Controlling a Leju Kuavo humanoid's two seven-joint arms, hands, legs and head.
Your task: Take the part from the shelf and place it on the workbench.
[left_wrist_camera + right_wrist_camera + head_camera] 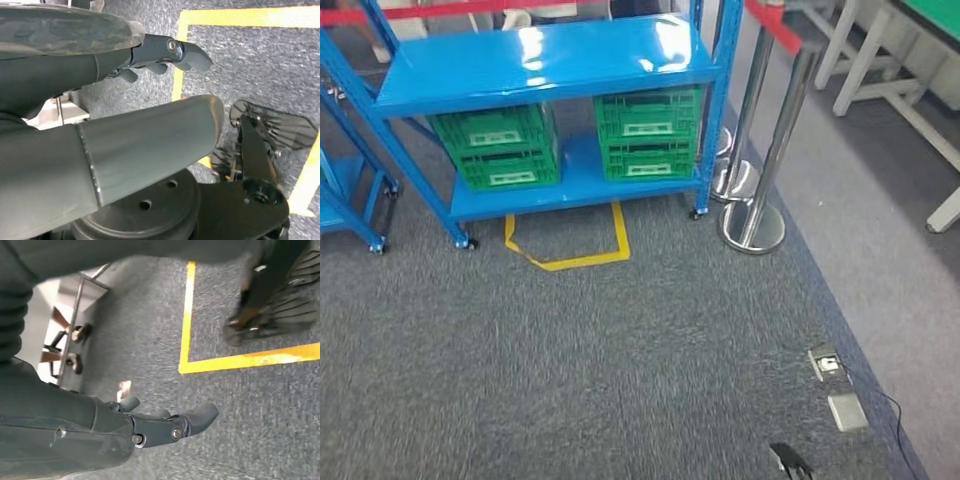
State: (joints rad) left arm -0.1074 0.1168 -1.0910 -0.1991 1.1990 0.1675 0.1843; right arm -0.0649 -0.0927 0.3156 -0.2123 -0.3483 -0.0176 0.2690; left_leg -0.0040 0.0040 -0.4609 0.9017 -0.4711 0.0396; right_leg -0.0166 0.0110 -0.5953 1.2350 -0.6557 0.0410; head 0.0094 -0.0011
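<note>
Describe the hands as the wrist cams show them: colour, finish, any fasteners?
Both look alike. The left hand has dark blue-grey, smooth, glossy fingers with rounded tips; a round silver screw head sits at a finger pivot. The right hand has the same dark fingers, with two screw heads along one finger. A grey ribbed cover shows behind it. No cables or markings visible.

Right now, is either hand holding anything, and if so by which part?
Nothing is held. The left hand and the right hand both hang above the carpet with nothing in their fingers.
</note>
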